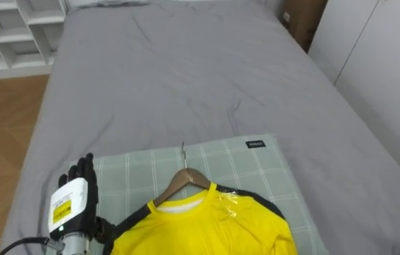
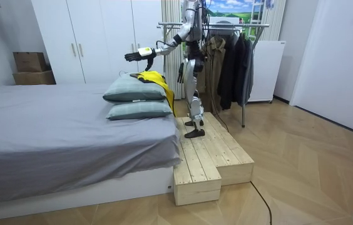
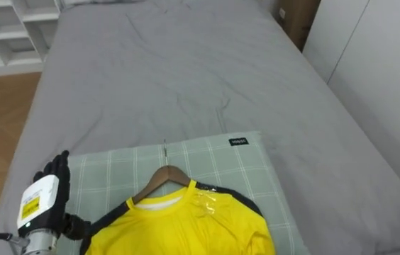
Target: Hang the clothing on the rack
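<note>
Shirt (image 1: 207, 227) lies on pillow (image 1: 257, 166), its lower part cut off at the frame edge. Left hand (image 1: 79, 185) hovers just beside its left shoulder, fingers straight, holding nothing. Hanger (image 1: 186, 178) sits in the collar, hook toward bed (image 1: 186, 78). Right hand (image 2: 180, 73) by hip, fingers too small to tell

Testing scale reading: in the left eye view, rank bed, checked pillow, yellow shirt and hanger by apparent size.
bed
checked pillow
yellow shirt, cut off by the lower edge, so that rank is unsure
hanger, partly inside the shirt
</note>
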You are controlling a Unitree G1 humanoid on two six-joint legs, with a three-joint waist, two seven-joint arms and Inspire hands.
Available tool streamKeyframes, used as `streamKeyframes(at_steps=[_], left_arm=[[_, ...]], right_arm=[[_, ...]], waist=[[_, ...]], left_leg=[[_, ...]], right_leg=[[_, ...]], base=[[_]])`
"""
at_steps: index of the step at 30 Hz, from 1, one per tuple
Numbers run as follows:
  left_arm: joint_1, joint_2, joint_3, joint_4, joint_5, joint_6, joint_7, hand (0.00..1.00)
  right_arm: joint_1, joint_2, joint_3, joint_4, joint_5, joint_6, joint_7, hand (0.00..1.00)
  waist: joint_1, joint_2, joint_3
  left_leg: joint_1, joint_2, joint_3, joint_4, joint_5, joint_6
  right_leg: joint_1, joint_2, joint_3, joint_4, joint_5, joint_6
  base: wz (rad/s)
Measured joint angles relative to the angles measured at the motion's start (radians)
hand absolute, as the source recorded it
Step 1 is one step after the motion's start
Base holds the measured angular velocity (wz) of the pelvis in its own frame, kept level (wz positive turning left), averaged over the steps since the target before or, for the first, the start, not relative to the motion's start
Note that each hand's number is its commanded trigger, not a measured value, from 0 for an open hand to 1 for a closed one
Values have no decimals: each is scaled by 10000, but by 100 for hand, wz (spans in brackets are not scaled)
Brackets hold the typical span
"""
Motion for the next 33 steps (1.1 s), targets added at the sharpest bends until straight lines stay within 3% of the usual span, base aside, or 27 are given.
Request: streamKeyframes(at_steps=[10,26,33], left_arm=[[-332,-281,-1224,212,7,12,-205,0],[-867,-313,-1360,709,-17,-25,-465,0],[-938,-428,-1945,756,-418,26,-783,0]], right_arm=[[-520,110,896,61,-20,-3,41,0],[-736,209,1121,79,-239,13,120,0],[-970,221,1169,141,-194,174,32,0]], waist=[[-151,-120,88],[-503,-181,122],[-557,-174,119]], left_leg=[[16,-36,2,-158,59,17],[-264,-29,42,-150,121,20],[-303,-18,69,-133,124,22]], right_leg=[[-29,-27,-38,-23,0,0],[-385,-42,-53,110,1,1],[-465,-47,-39,157,1,1]], base=[[1],[0],[-1]])
